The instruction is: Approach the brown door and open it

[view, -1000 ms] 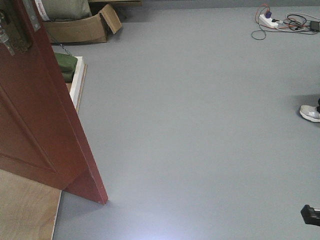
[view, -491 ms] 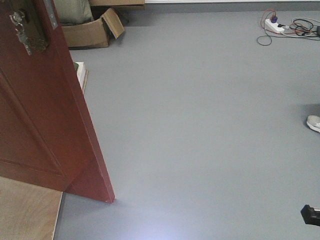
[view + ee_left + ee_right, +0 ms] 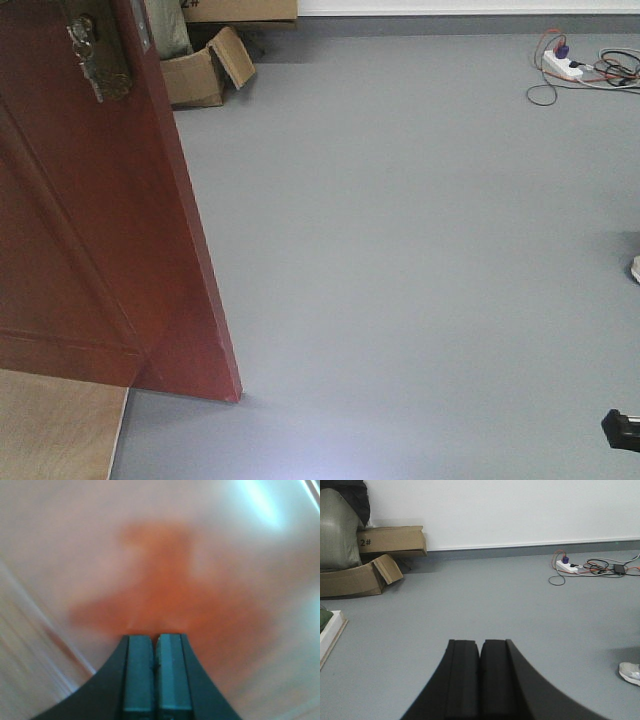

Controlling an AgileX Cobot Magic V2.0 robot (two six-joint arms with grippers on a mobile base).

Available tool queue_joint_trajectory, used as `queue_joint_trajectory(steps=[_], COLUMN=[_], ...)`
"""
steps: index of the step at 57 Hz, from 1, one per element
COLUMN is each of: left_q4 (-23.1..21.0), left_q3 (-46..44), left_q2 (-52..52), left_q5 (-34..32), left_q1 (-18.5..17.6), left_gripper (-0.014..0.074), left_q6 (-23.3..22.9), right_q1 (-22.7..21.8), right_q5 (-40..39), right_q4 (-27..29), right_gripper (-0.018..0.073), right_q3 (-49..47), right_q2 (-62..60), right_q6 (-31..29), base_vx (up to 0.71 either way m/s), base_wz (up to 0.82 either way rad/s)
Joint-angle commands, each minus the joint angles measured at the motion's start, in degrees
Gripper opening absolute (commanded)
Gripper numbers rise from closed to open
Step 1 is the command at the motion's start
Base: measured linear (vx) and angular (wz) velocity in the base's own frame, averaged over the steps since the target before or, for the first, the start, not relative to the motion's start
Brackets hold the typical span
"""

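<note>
The brown door stands ajar, its free edge swung out over the grey floor. In the left wrist view the left tool is clenched, pads pressed together with nothing between them, and a blurred reddish-brown surface fills everything ahead of it; whether it touches that surface I cannot tell. The right tool is likewise clenched and empty, with open floor in front, a cardboard box ahead to its left and a power strip ahead to its right. The opening step seems under way. The next move probably calls for pushing the panel wider with the left tool while the base advances.
</note>
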Motion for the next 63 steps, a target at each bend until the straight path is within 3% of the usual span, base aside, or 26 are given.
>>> queue_joint_trajectory(steps=[1,63], left_q4=[-2.3,-2.3], left_q3=[-1.6,-1.6], left_q2=[-2.1,-2.1], left_q5=[-2.2,-2.2], left_q1=[-0.4,-0.4], left_gripper=[-0.0004,-0.0004], left_q6=[0.1,0.1], right_q1=[0.1,0.1], right_q5=[-4.7,-4.7], right_q4=[0.0,0.0], right_gripper=[0.0,0.0], right_q3=[0.3,0.3], right_q2=[-0.6,-0.6], right_q6=[-0.3,-0.3], base_vx=[0.17,0.11], base_wz=[0.03,0.02])
